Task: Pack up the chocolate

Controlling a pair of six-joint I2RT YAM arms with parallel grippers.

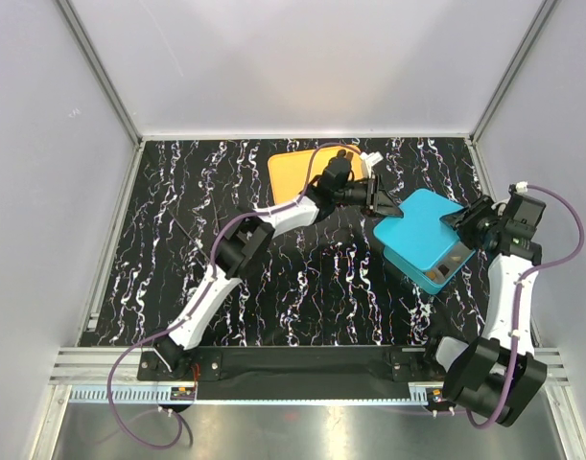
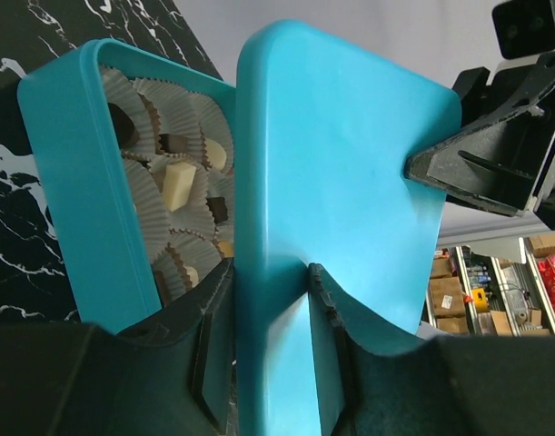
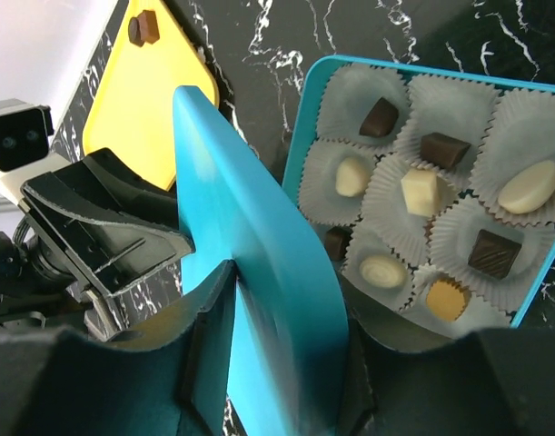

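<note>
The teal lid [image 1: 419,228] is gripped at two opposite edges. The left pincer [image 2: 272,304] is clamped on the edge nearer the orange tray [image 1: 291,174], and the right pincer [image 3: 279,318] is clamped on the far-right edge. In both wrist views, one finger is seen on each face of the lid. The lid is held raised above the teal box [image 3: 301,145], apart from it and overlapping most of it in the top view, where only the box's near-right corner is exposed. The box rests on the black marbled surface [image 1: 302,278], just right of the tray. The chocolate [image 3: 421,191] is located inside the box. Nine pieces are counted in the right wrist view, dark brown, cream-white and one caramel-coloured. Each piece is seated in its own white paper cup [image 3: 524,136], in three rows of three. Two further dark pieces lie on the tray near its far corner.
</note>
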